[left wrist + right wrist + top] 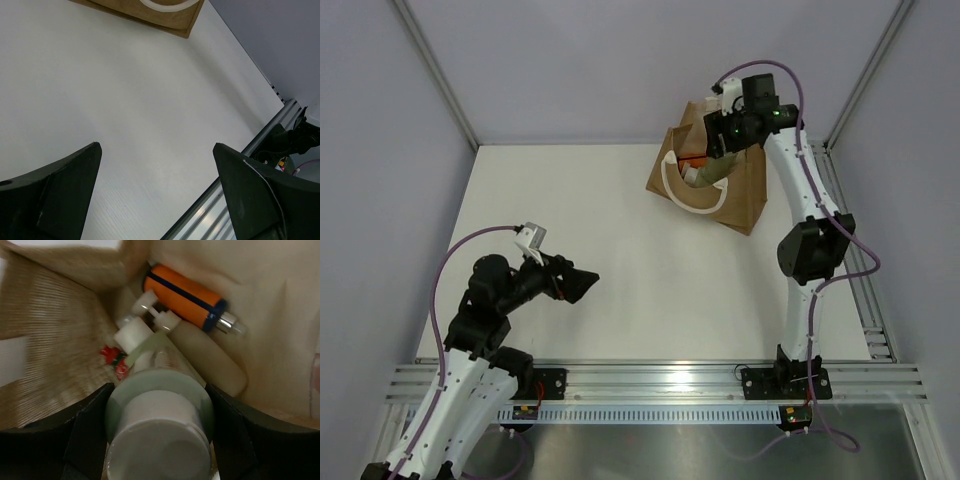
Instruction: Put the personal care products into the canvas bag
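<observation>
The canvas bag (743,197) stands at the far right of the table, and my right gripper (722,138) reaches down into its mouth. In the right wrist view my right gripper (159,390) is shut on a pale olive cream-capped bottle (159,425), its fingers pressed on both sides. Below it inside the bag lie an orange bottle (182,297), a beige pump bottle (212,360), another pale olive bottle (134,336) and a red cap (113,358). My left gripper (582,285) hovers open over the bare table at the near left, holding nothing (156,146).
A white rope handle (686,196) droops over the bag's front. The bag's corner (167,20) shows at the top of the left wrist view. A metal rail (650,380) runs along the table's near edge, and enclosure walls stand on three sides.
</observation>
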You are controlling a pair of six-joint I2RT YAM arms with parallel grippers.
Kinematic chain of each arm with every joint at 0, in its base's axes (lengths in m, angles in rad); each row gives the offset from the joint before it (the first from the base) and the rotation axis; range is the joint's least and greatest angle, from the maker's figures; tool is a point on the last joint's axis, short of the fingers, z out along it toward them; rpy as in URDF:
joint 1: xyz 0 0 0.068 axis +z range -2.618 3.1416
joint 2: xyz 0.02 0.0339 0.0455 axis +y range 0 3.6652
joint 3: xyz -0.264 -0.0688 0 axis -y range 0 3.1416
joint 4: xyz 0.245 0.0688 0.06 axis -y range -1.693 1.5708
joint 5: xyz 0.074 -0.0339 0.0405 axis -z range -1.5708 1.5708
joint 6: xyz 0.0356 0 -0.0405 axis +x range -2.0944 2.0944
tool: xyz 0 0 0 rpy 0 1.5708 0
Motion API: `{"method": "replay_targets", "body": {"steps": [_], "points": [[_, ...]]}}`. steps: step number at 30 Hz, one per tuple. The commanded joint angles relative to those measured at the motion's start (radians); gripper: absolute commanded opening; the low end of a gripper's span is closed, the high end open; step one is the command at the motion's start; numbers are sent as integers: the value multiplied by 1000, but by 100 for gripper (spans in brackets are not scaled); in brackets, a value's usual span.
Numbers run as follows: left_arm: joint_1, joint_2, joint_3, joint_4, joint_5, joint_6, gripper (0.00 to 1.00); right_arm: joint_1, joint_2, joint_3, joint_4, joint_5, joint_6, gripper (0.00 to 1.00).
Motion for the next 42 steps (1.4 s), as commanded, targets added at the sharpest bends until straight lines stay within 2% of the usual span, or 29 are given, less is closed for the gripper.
{"method": "replay_targets", "body": {"steps": [1,2,3,6,7,9,10,14,18,25,29,33,36,38,39,40,42], "points": [[0,2,-5,49,22,-5,99,70,-35,29,65,328,-157,0],[0,4,-2,46,23,-5,99,83,-37,2,85,356,-168,1],[0,1,-2,46,28,-5,99,103,-46,-14,94,378,-183,6],[0,-11,-7,50,25,-8,99,120,-49,-36,73,352,-205,47],[0,-16,-8,52,20,-8,99,124,-46,-33,53,329,-205,70],[0,-18,-7,52,22,-7,99,123,-43,-20,9,286,-199,93],[0,-16,-5,49,25,-7,99,123,-46,-20,3,277,-197,99],[0,-22,-4,46,29,-2,99,112,-118,-49,61,294,-156,99],[0,-25,-4,49,26,-1,99,84,-181,-57,59,153,-112,100],[0,-19,-5,50,29,-2,99,64,-227,-94,38,0,-82,99],[0,-22,-5,47,26,-1,99,40,-236,-111,-22,-274,-114,100],[0,-16,-4,46,26,2,99,9,-277,-153,-31,-439,-107,99],[0,-11,-1,35,12,7,99,-29,-392,-287,59,-495,-26,99],[0,-4,2,15,-29,10,99,-96,-532,-454,186,-534,20,100],[0,5,10,3,-46,15,99,-148,-590,-597,301,-528,40,99],[0,11,15,-7,-63,19,99,-168,-703,-671,347,-510,74,100],[0,25,36,-40,-103,30,99,-184,-808,-802,415,-392,77,99]]}}
